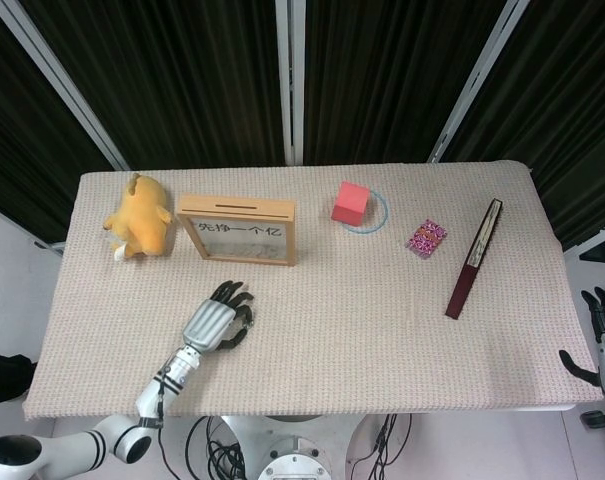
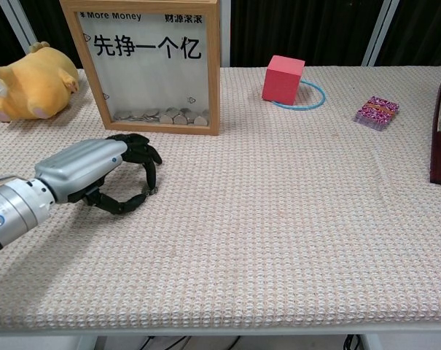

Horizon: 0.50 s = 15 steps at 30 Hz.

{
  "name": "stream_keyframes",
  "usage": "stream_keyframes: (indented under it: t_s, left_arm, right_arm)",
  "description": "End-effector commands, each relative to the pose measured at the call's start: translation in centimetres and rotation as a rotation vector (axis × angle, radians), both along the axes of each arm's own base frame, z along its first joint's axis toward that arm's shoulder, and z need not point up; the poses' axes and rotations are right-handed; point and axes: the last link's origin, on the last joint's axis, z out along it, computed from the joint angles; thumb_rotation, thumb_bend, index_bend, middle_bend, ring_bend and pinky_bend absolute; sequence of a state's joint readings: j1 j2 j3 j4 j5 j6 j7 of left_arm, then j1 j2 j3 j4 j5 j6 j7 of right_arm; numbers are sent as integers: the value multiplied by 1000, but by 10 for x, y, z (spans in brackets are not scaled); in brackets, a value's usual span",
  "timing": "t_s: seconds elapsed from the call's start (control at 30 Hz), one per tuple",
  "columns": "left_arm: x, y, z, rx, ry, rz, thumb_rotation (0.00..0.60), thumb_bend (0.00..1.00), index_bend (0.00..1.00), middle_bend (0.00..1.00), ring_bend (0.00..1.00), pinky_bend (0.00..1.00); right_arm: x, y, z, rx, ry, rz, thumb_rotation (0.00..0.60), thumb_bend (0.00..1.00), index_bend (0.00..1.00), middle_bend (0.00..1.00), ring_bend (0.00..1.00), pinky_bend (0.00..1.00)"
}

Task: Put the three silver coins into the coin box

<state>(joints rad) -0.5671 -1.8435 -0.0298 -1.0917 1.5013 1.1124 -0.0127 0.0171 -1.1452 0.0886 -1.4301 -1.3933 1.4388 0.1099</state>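
The left hand (image 2: 107,175) pinches a silver coin (image 2: 151,191) against the surface (image 2: 293,219), thumb and fingertip closing on it just before the coin box (image 2: 149,65). The thin coin could slip out flat.

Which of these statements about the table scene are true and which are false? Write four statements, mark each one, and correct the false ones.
1. The left hand has its thumb and a finger closing around a silver coin on the table mat. True.
2. The coin box holds no coins at all. False: a row of coins lies along the bottom behind its clear front.
3. The red cube sits partly on a blue ring. True.
4. The right hand is reaching over the middle of the table. False: it hangs off the table's right edge, holding nothing.
5. The yellow plush toy lies to the right of the coin box. False: it lies to the left.
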Motion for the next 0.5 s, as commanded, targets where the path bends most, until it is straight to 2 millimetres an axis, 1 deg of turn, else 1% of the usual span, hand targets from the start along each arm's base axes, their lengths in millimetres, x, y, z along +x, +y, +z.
stream_keyframes:
  t_s: [0.03,0.2,0.5]
  left_arm:
    - [0,-1,-1,-6,3,-5,600,319,448,197,34,73]
    - [2,-1,1,-15,15,-19,600,312,391,192,33,69]
    - [1,-1,1,-19,34,-15,600,311,390,188,29,68]
  right_arm:
    - [0,0,0,0,0,-1,600,176,0,0,0,0]
    - [-1,0,0,-1,-1,-3,600,176,0,0,0,0]
    - [-2,0,-1,5,-2,-3,600,176,0,0,0,0]
